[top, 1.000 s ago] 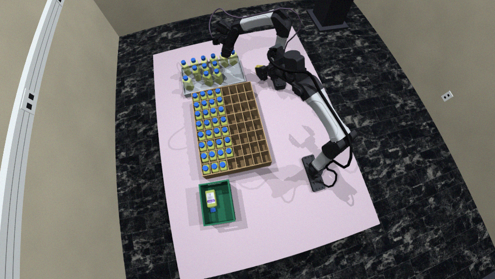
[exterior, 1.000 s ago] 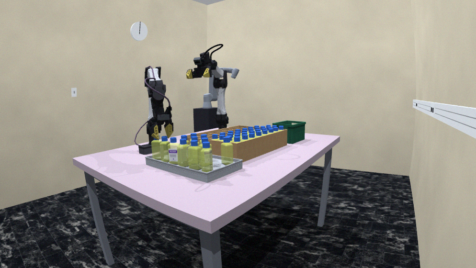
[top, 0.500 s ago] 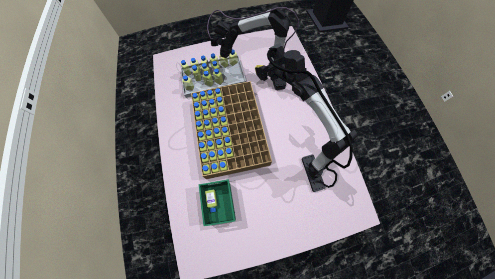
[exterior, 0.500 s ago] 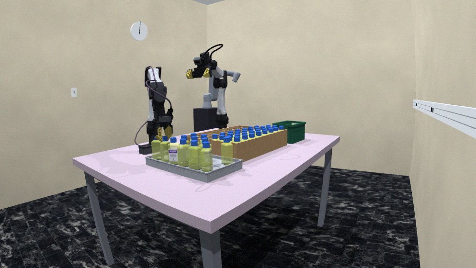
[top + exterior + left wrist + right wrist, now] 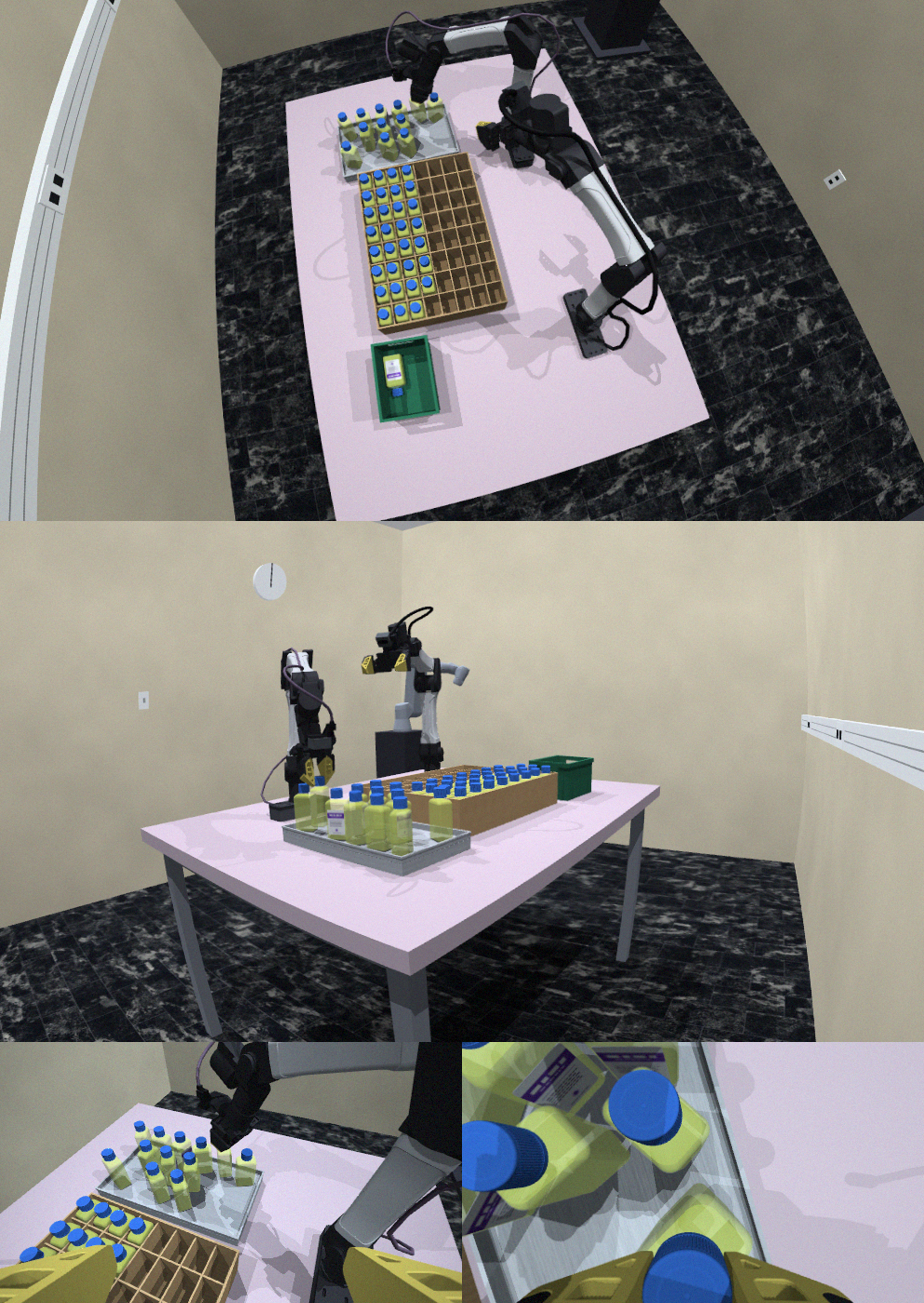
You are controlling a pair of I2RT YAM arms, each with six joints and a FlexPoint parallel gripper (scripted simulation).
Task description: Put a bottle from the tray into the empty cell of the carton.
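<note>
The tray [image 5: 437,138] [image 5: 342,849] [image 5: 219,1209] holds several upright blue-capped bottles. My right gripper [image 5: 420,100] [image 5: 318,777] [image 5: 688,1262] is shut on the cap of one bottle [image 5: 318,800] [image 5: 224,1164] [image 5: 699,1216] in the tray's back row. The bottle is upright and lifted slightly off the tray. The carton [image 5: 445,318] [image 5: 510,806] has rows of four bottles, but the row nearest the green bin has three; its empty fourth cell [image 5: 431,305] is beside the third bottle. My left gripper [image 5: 384,664] [image 5: 231,1256] is open, empty and high above the table.
Another bottle [image 5: 435,110] [image 5: 245,1170] stands beside the held one, and a neighbour [image 5: 681,1140] stands on its other side. The green bin [image 5: 423,388] [image 5: 574,778] holds a lying bottle [image 5: 393,369]. The left arm's elbow reaches over the table's base side.
</note>
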